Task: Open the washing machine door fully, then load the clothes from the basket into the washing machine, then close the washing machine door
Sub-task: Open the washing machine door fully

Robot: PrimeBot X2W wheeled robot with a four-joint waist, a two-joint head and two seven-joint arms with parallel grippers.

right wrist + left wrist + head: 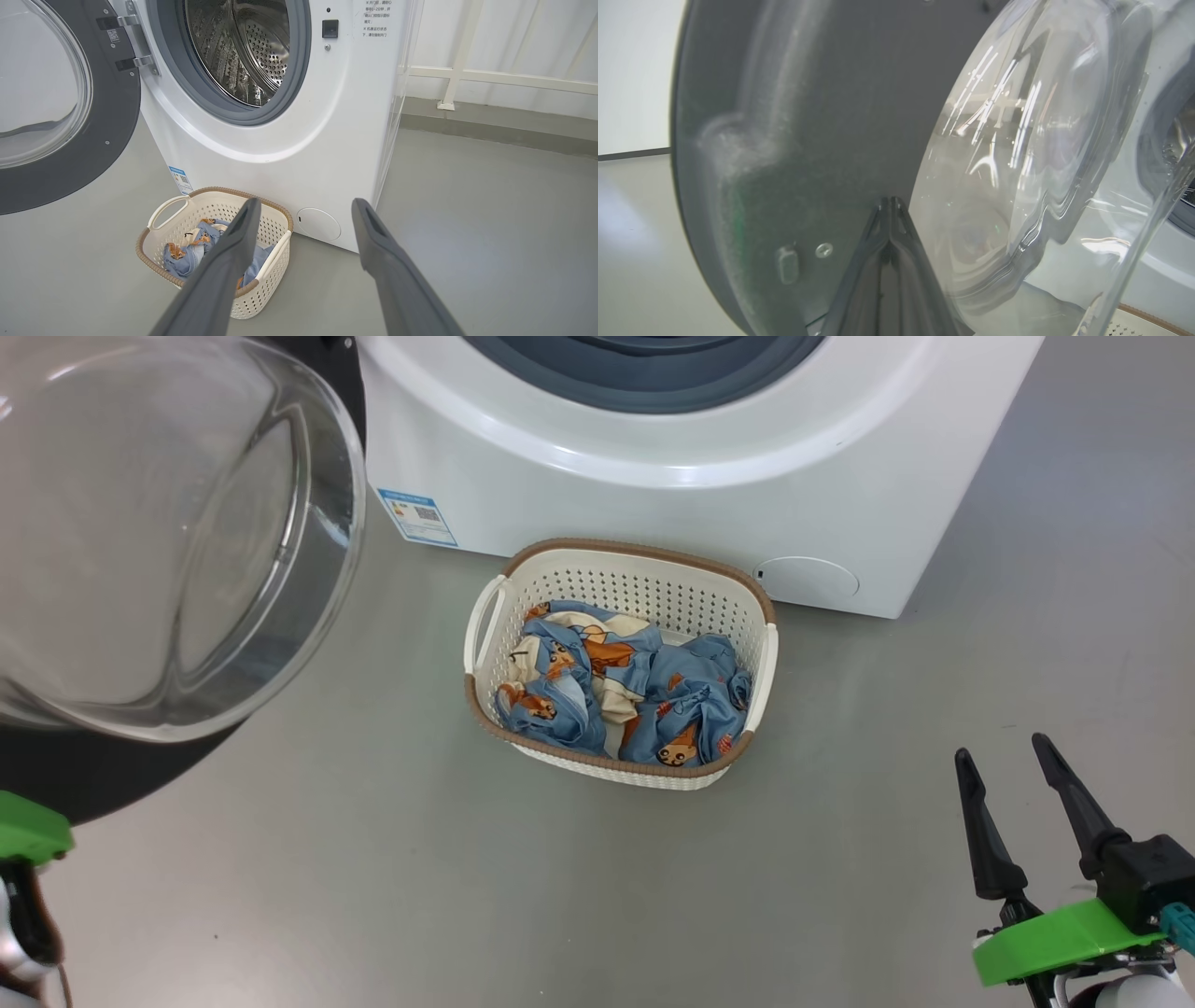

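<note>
Left gripper clenched empty at the washing machine door — right gripper spread — door may drift back, blocking loading.

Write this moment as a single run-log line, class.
phase: loading not begun | washing machine door: open | clothes: in basket | left fingers: shut, by door | right fingers: open, empty

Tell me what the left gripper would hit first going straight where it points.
The shut left gripper would meet the washing machine door, on its dark inner rim just beside the glass window. It looks very close, maybe touching already; depth is unclear.
</note>
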